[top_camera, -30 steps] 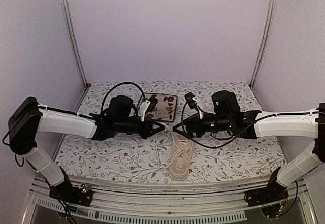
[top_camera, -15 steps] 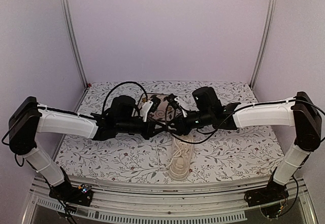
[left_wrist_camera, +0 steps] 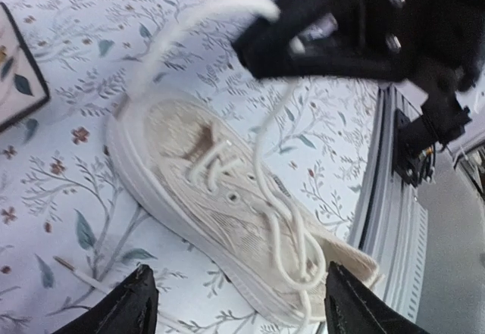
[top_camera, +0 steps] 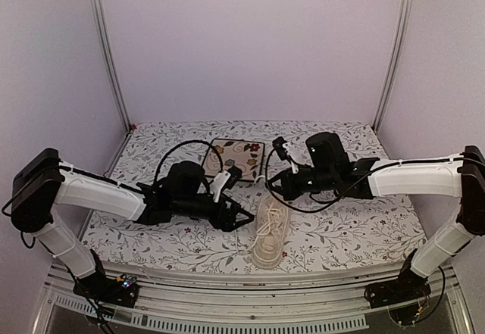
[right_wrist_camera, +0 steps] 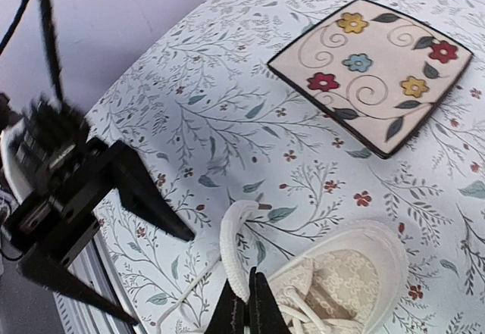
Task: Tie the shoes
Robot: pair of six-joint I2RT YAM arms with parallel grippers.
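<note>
Shoe (top_camera: 269,232) is lying at the near middle of the table (top_camera: 364,235), lengthwise near to far, its open end toward the plate (top_camera: 239,158) just beyond it. Its lace (right_wrist_camera: 224,243) is climbing off the eyelets to the right gripper (top_camera: 270,185), which is hanging just over the shoe's far end with its fingers pinched tight on the lace, close to the tip. Left gripper (top_camera: 244,220) is sitting low, just left of the shoe, fingers (left_wrist_camera: 136,307) spread wide and holding nothing. A second lace end (left_wrist_camera: 76,273) is trailing loose on the table at the shoe's left.

Trouble from here, as I'm reading it: nothing is pinning the shoe, so a hard pull could drag or tip it. The pinch is so near the tip that the lace could slip free. The loose end could also be getting pulled back through the eyelets.

Against a second ago, the roles are swapped. The left was clamping the raised lace and the right was open. Now the left is dropping away and the right is drawing the lace rightward.
</note>
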